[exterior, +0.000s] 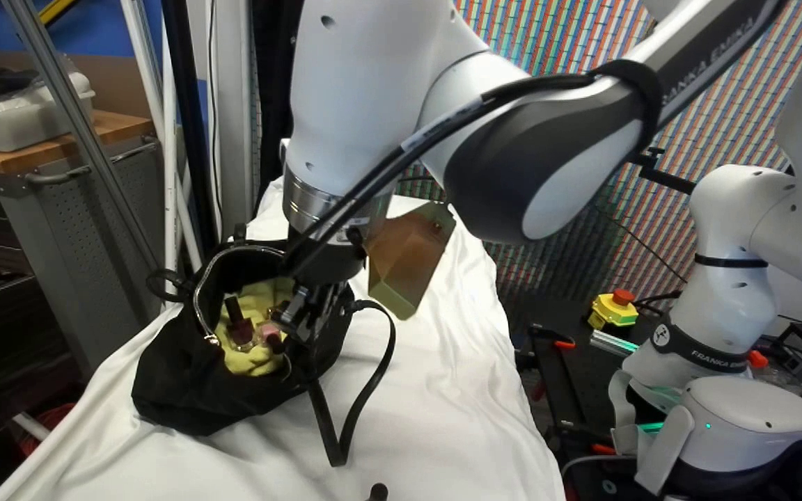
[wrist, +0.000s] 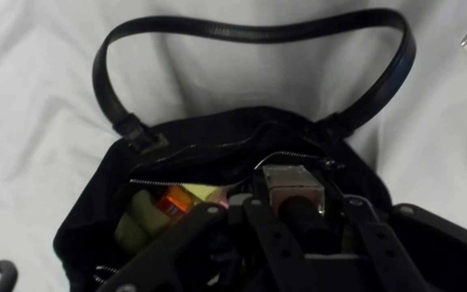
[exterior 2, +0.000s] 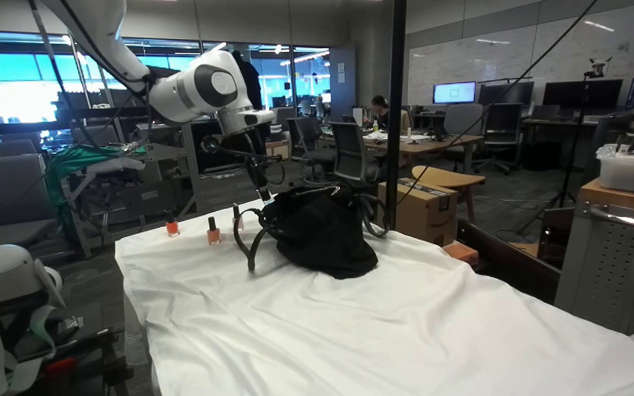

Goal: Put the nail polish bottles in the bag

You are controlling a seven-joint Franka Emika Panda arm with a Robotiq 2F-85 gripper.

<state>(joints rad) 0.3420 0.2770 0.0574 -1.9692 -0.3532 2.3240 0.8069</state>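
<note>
The white-draped table gives the slack black bag little to brace against: if the robot arm pressed on that fabric, the bag could slump and its mouth fold in. The strap loops out over the table, and a sideways exit might hook it and drag the whole bag along. The zip edge passes close by the held bottle, so letting go too near it could spill the bottle down the outside. Too high a release would risk glass knocking glass, since a dark bottle rests on the yellow-green lining.

The end effector is at the bag's mouth, its fingers clamped on the held bottle (by the black cap, as far as the dim wrist view tells). The glass body juts past them toward the strap's side. Three more nail polish bottles stand on the table in an exterior view, outside the bag and not in the grip.
</note>
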